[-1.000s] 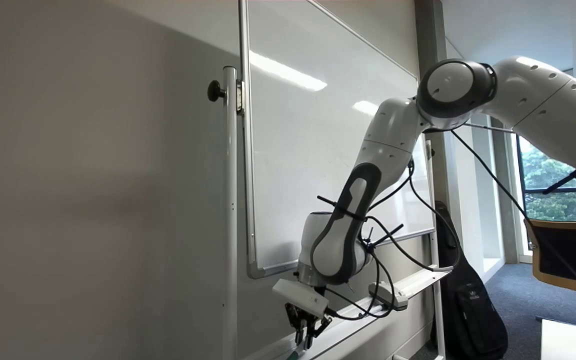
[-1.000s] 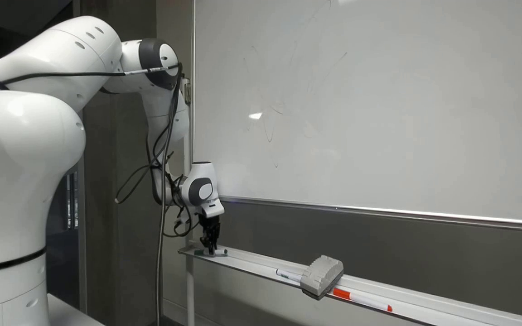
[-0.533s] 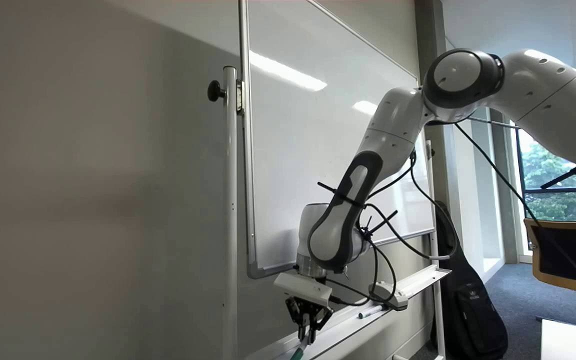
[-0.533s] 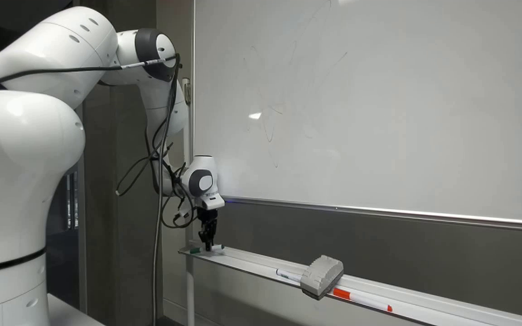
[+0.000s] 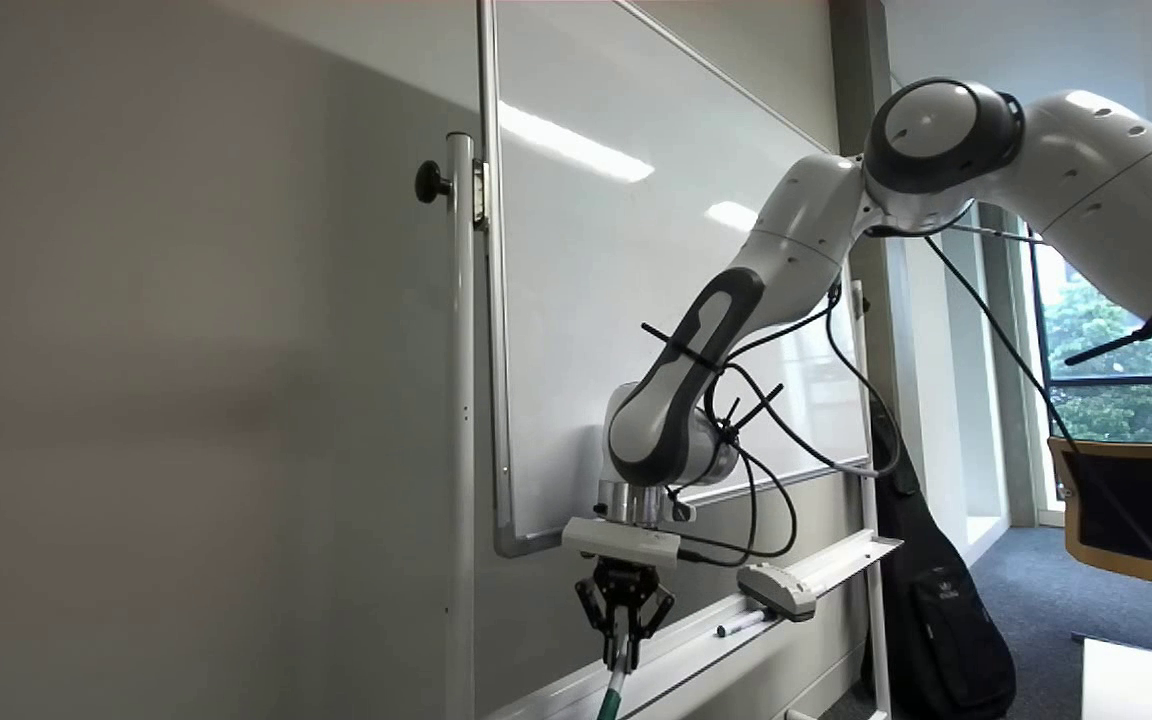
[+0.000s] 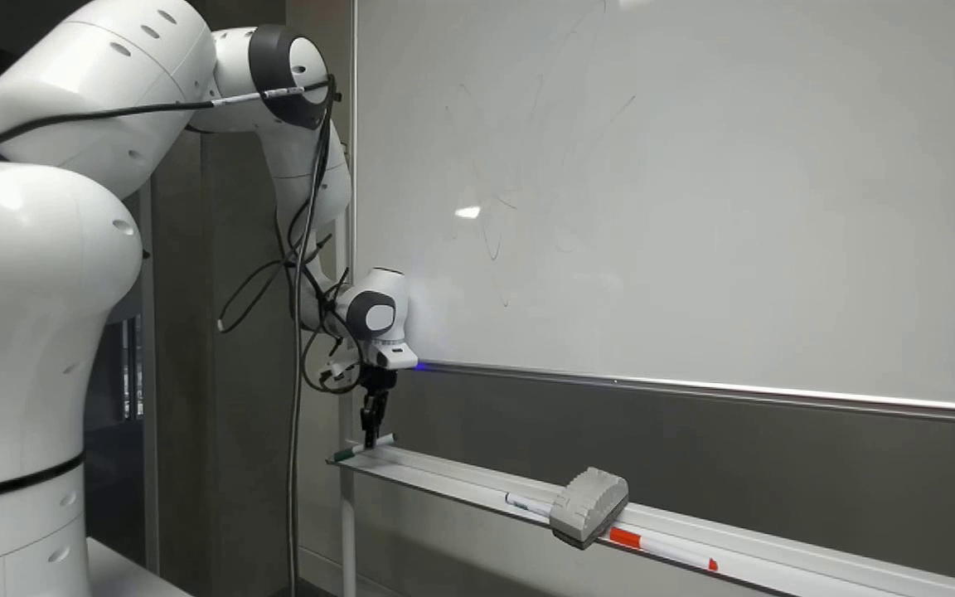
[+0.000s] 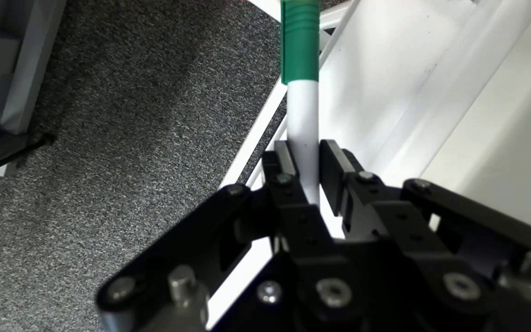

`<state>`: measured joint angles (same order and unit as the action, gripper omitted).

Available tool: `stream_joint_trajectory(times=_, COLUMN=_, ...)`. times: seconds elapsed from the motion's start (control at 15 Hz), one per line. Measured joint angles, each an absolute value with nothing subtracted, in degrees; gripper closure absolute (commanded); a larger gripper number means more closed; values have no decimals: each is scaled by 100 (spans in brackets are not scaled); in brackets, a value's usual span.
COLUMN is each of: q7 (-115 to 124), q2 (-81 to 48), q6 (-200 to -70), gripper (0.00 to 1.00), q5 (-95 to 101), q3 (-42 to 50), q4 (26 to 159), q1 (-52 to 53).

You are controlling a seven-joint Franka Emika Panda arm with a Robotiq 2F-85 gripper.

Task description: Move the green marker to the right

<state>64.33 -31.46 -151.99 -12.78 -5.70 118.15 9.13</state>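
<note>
Tipped more steeply than half a second ago, the green marker (image 6: 345, 454) now slants in an exterior view, its cap toward 8 o'clock and its other end toward 2, while the gripper (image 7: 305, 159) and the arm (image 6: 113, 75) have risen toward 12 o'clock. Sweeping from 9 o'clock across to 3 in that view, the arm's thick white links come first, between 8 and 12 o'clock from the gripper. Next is the gripper itself, its fingers (image 7: 333, 168) clamped on the marker's white barrel, one on each side, as the wrist view shows; there the cap points to 12 o'clock. It holds the marker at the 9 o'clock end of the white tray (image 6: 444, 481); whether the cap touches the tray, I cannot tell. Under that end a post (image 6: 348, 531) drops toward 6 o'clock. Between 3 and 4 o'clock from the gripper, a dark-tipped marker (image 6: 530, 504) lies on the tray, its 3 o'clock end meeting or hidden by the grey eraser (image 6: 592, 506). At 4 o'clock from the eraser lies a red-capped marker (image 6: 666, 548), cap end nearest it. Last, between 12 and 3 o'clock from the gripper, the whiteboard (image 6: 693, 207) runs out of view, its surface faintly scribbled on
</note>
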Motion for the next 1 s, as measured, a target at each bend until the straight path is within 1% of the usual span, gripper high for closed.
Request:
stream_joint_trajectory(times=0.07, q7=6384, q2=-3100, q6=-15049, gripper=82, q5=-1271, q3=-535, q4=11824, q1=909)
stream_joint_trajectory(times=0.13, q7=6371, q2=-3060, q6=-14912, gripper=95, q5=-1227, q3=-477, q4=11842, q1=925)
stream_joint_trajectory(times=0.47, q7=6312, q2=-3014, q6=-14347, gripper=95, q5=-1030, q3=-326, q4=11892, q1=1020)
stream_joint_trajectory(times=1.0, q7=6309, q2=-2821, q6=-14178, gripper=95, q5=-531, q3=-143, q4=12058, q1=1197)
